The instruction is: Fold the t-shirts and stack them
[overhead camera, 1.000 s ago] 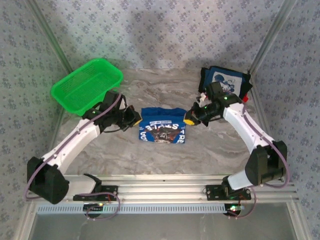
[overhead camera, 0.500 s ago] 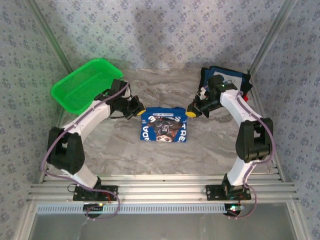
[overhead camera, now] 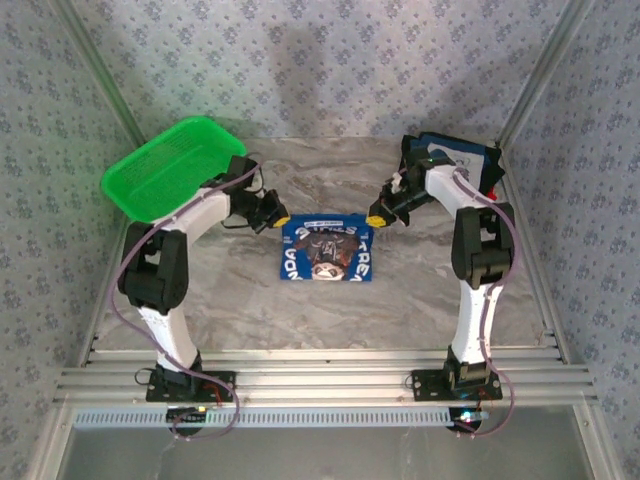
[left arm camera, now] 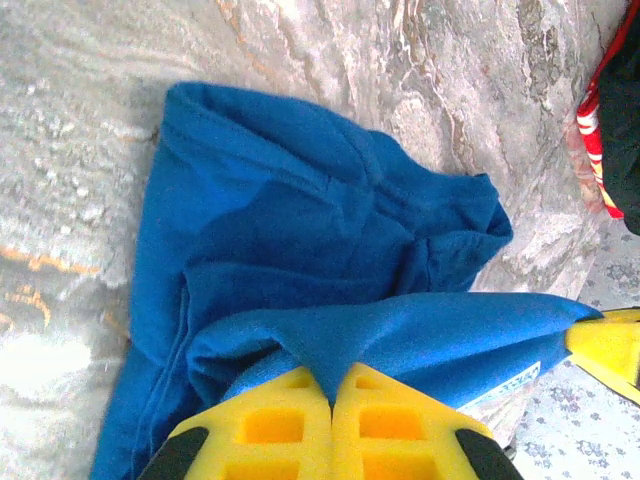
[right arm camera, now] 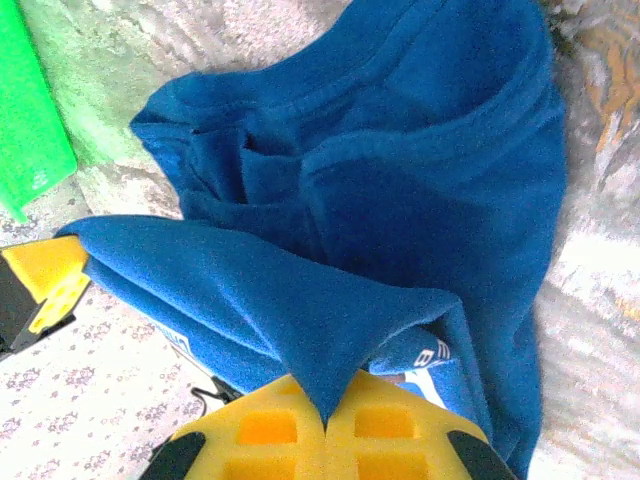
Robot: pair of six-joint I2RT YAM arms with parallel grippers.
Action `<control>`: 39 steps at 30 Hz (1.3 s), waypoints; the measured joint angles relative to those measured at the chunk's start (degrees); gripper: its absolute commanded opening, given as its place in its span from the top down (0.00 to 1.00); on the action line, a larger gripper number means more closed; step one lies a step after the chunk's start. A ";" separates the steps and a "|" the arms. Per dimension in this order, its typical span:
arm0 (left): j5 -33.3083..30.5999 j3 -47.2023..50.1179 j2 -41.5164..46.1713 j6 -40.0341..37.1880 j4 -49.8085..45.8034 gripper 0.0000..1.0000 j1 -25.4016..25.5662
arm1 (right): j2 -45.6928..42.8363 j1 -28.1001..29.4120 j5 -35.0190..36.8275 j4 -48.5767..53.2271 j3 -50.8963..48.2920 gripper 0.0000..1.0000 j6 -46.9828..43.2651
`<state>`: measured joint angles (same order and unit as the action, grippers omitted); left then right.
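At your far left the green mesh basket (overhead camera: 175, 165) sits on the back corner of the tabletop (overhead camera: 420, 300), just behind the left arm. Your left fingers (overhead camera: 278, 219) are at the far left corner of the royal blue t-shirt (overhead camera: 327, 252). In the left wrist view the two yellow fingers are pressed together with a fold of blue cloth pinched between them. That shirt lies in the middle of the tabletop between the two arms, with its dark, white-lettered print facing up. Its far edge is raised off the marble and stretched from one pair of fingers to the other, while the rest lies rumpled on the surface below. Your right fingers (overhead camera: 376, 218) are at the shirt's far right corner. The right wrist view shows them closed the same way, with a peak of blue cloth gripped between their tips. Further right, at the back right corner, the dark navy t-shirt (overhead camera: 455, 160) lies with its white panel up. A strip of the red t-shirt (left arm camera: 600, 150) shows at its edge.
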<state>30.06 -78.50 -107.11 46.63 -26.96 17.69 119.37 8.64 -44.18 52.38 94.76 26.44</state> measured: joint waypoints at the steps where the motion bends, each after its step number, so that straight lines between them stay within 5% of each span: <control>1: 0.04 -0.46 -0.76 -0.15 0.07 1.00 -0.11 | 0.81 -0.04 -0.04 0.02 0.50 1.00 -0.04; 5: 0.37 -2.47 -3.87 -0.76 0.26 0.95 -0.52 | 4.61 -0.26 -0.02 0.33 3.19 0.84 -0.22; 9: -0.31 -2.84 -5.35 -0.81 1.31 0.56 -1.55 | 7.43 -1.18 1.33 0.83 6.12 0.56 -0.44; 15: -2.16 -8.52 -5.51 -0.07 1.07 0.28 -4.44 | 7.72 -4.20 1.99 -0.70 10.12 0.49 0.07; 20: -2.89 -12.72 -2.34 -1.03 0.04 0.25 -5.11 | 0.39 -4.66 2.23 -1.77 6.75 0.45 -0.44; 26: -2.86 -6.23 13.22 -3.93 -1.18 0.22 -5.03 | -17.25 -4.39 3.72 -3.23 -8.24 0.25 -4.24; 30: -5.22 4.11 29.22 -7.43 -1.49 0.01 -4.57 | -26.38 -4.02 5.62 -5.31 -20.09 0.16 -6.45; 39: -14.91 24.30 59.28 -12.79 -6.47 0.00 -4.42 | -27.45 3.06 10.93 -11.61 -32.13 0.12 -9.18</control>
<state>15.16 -54.19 -47.83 33.85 -33.43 13.28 91.92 11.70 -33.26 40.77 62.63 17.26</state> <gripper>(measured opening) 0.994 0.879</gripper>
